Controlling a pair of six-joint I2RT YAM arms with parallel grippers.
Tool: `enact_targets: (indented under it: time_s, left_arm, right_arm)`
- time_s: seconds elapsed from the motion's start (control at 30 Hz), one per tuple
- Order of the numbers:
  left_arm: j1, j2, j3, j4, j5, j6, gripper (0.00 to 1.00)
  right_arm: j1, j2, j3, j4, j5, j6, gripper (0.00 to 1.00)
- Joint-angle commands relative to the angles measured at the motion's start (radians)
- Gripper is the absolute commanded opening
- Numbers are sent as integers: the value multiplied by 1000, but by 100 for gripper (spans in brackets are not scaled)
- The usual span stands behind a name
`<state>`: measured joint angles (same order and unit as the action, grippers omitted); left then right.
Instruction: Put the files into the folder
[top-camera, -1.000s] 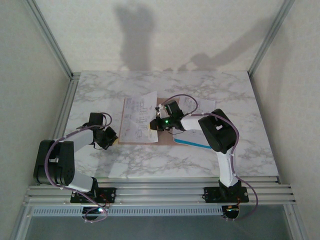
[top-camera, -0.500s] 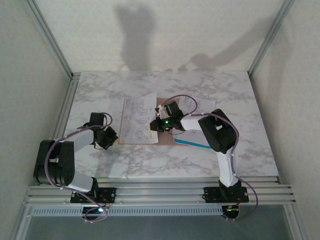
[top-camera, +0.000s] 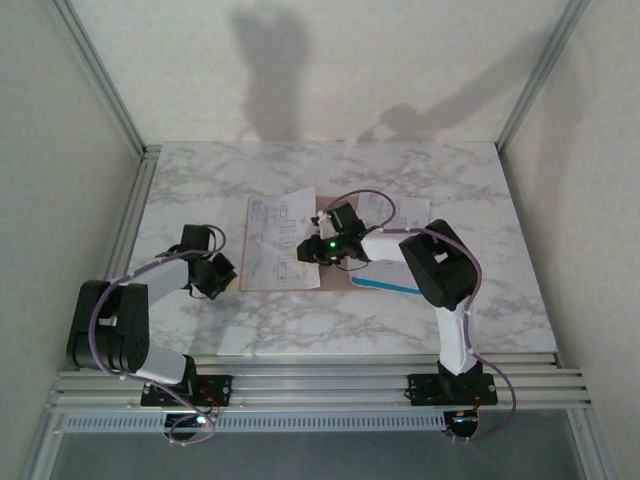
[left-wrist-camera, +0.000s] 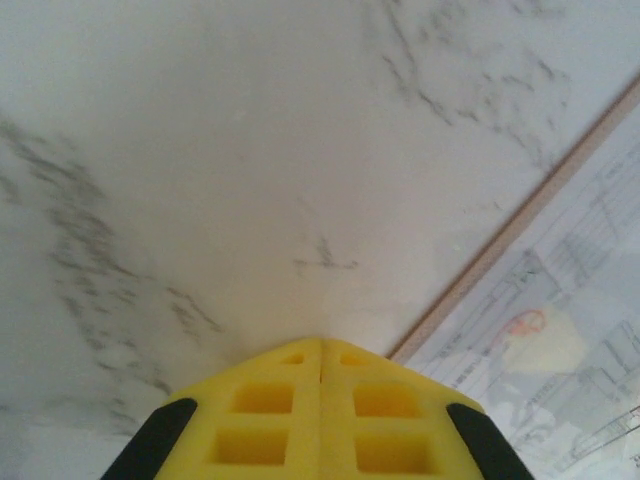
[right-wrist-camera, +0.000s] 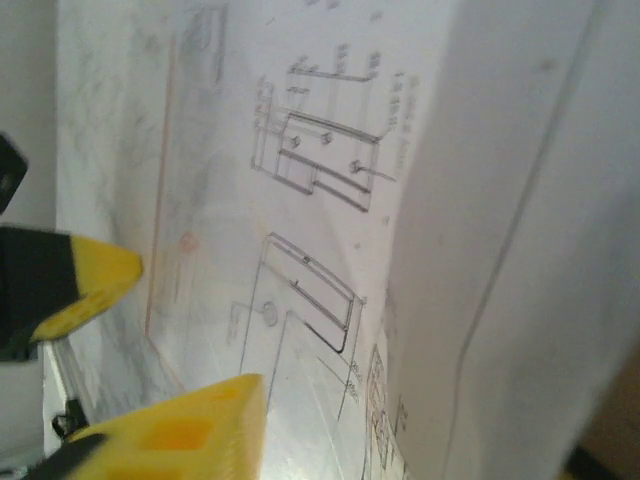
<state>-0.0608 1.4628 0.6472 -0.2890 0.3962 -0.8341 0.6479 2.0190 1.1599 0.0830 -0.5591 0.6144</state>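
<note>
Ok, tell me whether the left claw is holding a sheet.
No, the left claw has its yellow fingers pressed together with nothing between them, over the bare marble table beside the folder edge.

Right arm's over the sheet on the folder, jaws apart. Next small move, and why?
Probably lift the right gripper off the printed sheet and pull back toward the blue-edged sheet. Its jaws stand open with nothing between them, that sheet already lies on the folder, and the blue-edged one lies to the right, under the arm.
</note>
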Motion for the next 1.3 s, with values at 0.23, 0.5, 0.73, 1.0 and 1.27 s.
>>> enact_targets:
  time_s: [0.23,0.5,0.73,1.0,1.27]
  left_arm:
    - [-57,-27,140,-100,-38,89,0]
    - [-256,98,270,-25,-17,42,0]
    - [-399,224,356,22,-17,-2,0]
    - [-433,259,279,56,-28,-18,0]
    - [-435,246,187,90,-45,-39,0]
  right_arm:
    - [-47,-299,-100,-164,215,99,60]
    - [-131,-372,-90,-326,326,186,39]
    - [-98,-255,10,-492,341,295,12]
    - [-53,-159,103,-554,385,404,11]
    - [-48,-83,182,-608,439,438,9]
